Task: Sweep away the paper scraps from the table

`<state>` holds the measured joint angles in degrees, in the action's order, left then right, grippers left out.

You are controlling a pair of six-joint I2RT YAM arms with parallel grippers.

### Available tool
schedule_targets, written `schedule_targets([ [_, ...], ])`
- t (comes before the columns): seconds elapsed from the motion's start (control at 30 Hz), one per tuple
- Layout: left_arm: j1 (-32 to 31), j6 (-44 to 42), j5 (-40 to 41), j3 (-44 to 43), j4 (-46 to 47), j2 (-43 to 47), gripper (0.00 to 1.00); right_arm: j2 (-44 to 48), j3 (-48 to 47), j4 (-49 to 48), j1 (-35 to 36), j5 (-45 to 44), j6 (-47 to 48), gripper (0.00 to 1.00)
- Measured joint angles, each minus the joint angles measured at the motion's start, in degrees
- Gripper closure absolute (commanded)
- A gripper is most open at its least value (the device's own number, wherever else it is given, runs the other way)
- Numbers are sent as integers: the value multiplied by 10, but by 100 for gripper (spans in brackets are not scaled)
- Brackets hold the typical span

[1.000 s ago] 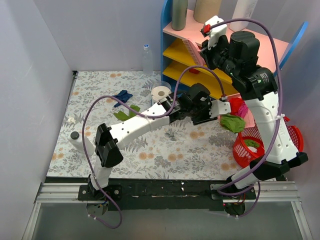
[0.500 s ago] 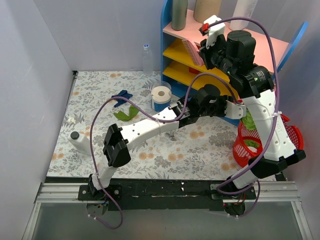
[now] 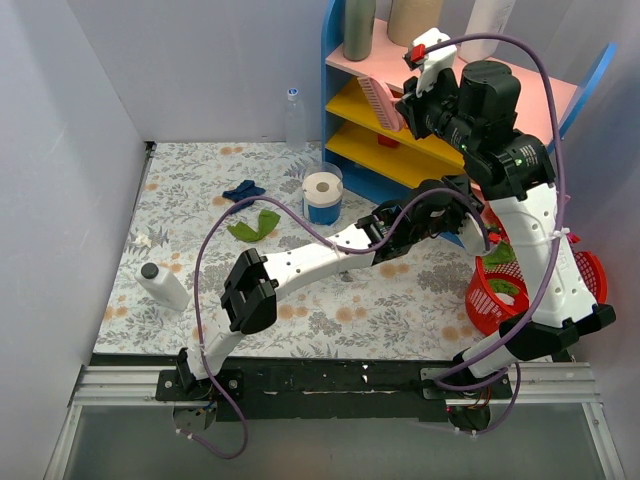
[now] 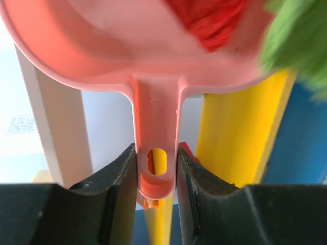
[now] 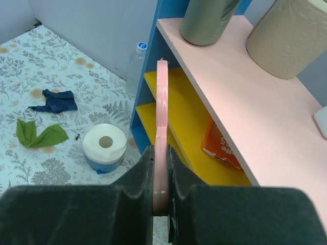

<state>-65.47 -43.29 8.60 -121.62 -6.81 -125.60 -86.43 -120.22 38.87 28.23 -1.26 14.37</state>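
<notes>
**Paper scraps (image 3: 252, 225)**: three lie loose on the table (image 3: 330, 310), all in its left half. The green piece is marked above. The dark blue scrap (image 3: 240, 190) is just behind it, and the whitish scrap (image 3: 143, 240) sits near the left edge.

**Collected:** a red scrap (image 4: 214, 20) and a blurred green scrap (image 4: 299, 41) are in the pink dustpan (image 4: 102, 46). More green shows inside the red basket (image 3: 482, 310) at the table's right edge.

**Progress:** judged at roughly the midpoint. The right side is cleared and one load is at the point of being tipped, but the three left-hand pieces are not yet swept.

**Left gripper (image 4: 157, 153):** the jaws are clamped narrowly on the dustpan's handle. The arm is stretched far right, with the pan carried over by the basket.

**Right gripper (image 5: 161, 153):** pinched tight on the thin pink brush (image 5: 162, 102). It is held high, beside the pink top board of the blue shelf (image 3: 334, 70).

**Room for moving:**
- The green and blue pieces have bare cloth on their near side.
- The paper roll (image 3: 323, 187) in its blue cup stands just to their right, and a careless stroke could knock it.
- The whitish scrap is tight between the left wall and the white bottle (image 3: 163, 285), so there is little room for a stroke there.
- A clear bottle (image 3: 294, 118) stands at the back wall, well apart from the scraps.
- The left arm crosses the table's middle — it would likely need to come back before the brush can reach the left side.
</notes>
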Motion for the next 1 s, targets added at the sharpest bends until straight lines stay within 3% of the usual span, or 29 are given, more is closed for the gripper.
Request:
schedule_targets([
  [0.3,2,-69,-28,-1,44,0,100,3,0,0,0,-2,-4,99],
  [0.6,11,-71,-34,0,61,0,100,2,0,0,-1,-3,-4,99],
  [1.0,48,19,85,49,66,31,100,-38,-72,1,0,43,-3,99],
])
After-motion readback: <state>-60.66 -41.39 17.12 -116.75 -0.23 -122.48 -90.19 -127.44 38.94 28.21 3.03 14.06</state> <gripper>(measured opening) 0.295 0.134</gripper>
